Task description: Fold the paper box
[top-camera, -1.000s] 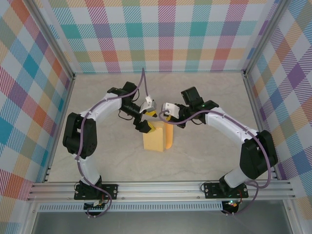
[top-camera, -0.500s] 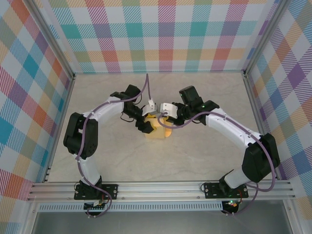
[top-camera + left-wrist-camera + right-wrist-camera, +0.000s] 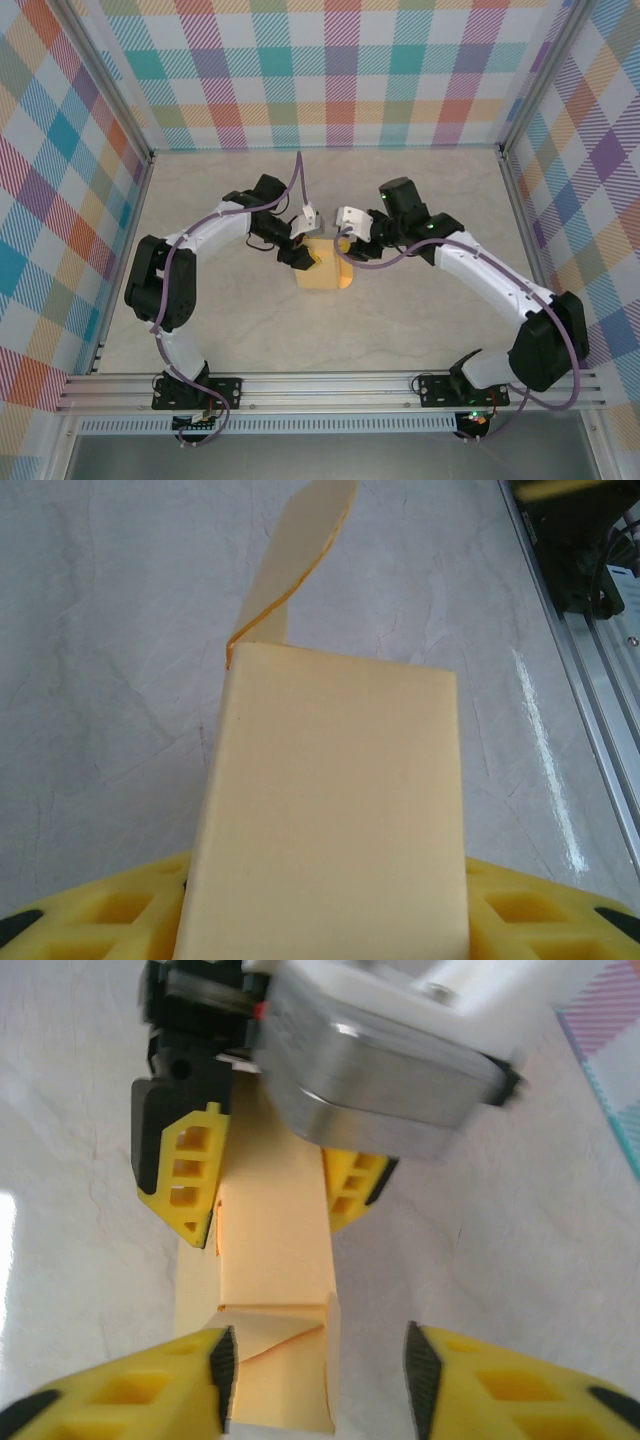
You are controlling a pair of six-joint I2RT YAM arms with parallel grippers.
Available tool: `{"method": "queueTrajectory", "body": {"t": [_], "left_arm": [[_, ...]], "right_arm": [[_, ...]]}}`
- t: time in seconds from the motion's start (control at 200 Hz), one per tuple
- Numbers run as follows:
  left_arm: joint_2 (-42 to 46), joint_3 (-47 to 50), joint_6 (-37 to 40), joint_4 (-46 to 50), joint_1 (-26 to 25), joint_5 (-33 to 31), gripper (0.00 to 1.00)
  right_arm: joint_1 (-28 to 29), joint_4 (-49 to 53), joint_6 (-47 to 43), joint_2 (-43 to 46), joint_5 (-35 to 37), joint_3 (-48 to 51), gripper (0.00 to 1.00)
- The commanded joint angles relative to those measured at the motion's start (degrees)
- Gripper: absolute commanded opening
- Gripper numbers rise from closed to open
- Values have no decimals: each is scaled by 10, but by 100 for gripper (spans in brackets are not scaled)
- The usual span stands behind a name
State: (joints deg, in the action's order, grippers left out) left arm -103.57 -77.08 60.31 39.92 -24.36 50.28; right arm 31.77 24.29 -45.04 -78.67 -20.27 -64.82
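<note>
The yellow-orange paper box (image 3: 322, 276) is held up above the table between the two arms. In the left wrist view the paper box (image 3: 330, 810) is between my left gripper's (image 3: 325, 915) yellow fingers (image 3: 110, 910), with one flap (image 3: 305, 550) curling up at its far end. The right wrist view shows those left fingers (image 3: 185, 1175) pressed on both long sides of the paper box (image 3: 275, 1230), so it is shut on it. My right gripper (image 3: 315, 1360) stands open around the near end, where folded flaps show; only its left pad is by the card. From above, the left gripper (image 3: 306, 250) and right gripper (image 3: 344, 252) face each other.
A pale marble-patterned tabletop (image 3: 420, 320) is walled by checked panels (image 3: 340, 70). An aluminium rail (image 3: 330, 385) with both arm bases runs along the near edge; the same rail (image 3: 590, 730) shows at the right of the left wrist view.
The box stayed up above the table. My right gripper let go and opened. My left gripper narrowed onto the box's sides.
</note>
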Motion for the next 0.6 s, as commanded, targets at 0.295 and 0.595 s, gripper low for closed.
{"method": "queueTrajectory", "body": {"t": [0.295, 0.595], "left_arm": [[34, -6, -44, -79, -3, 91, 53], [30, 1, -107, -148, -3, 122, 53]], "right_arm": [[-112, -43, 159, 96, -156, 99, 59], [-93, -111, 111, 22, -167, 111, 82]]}}
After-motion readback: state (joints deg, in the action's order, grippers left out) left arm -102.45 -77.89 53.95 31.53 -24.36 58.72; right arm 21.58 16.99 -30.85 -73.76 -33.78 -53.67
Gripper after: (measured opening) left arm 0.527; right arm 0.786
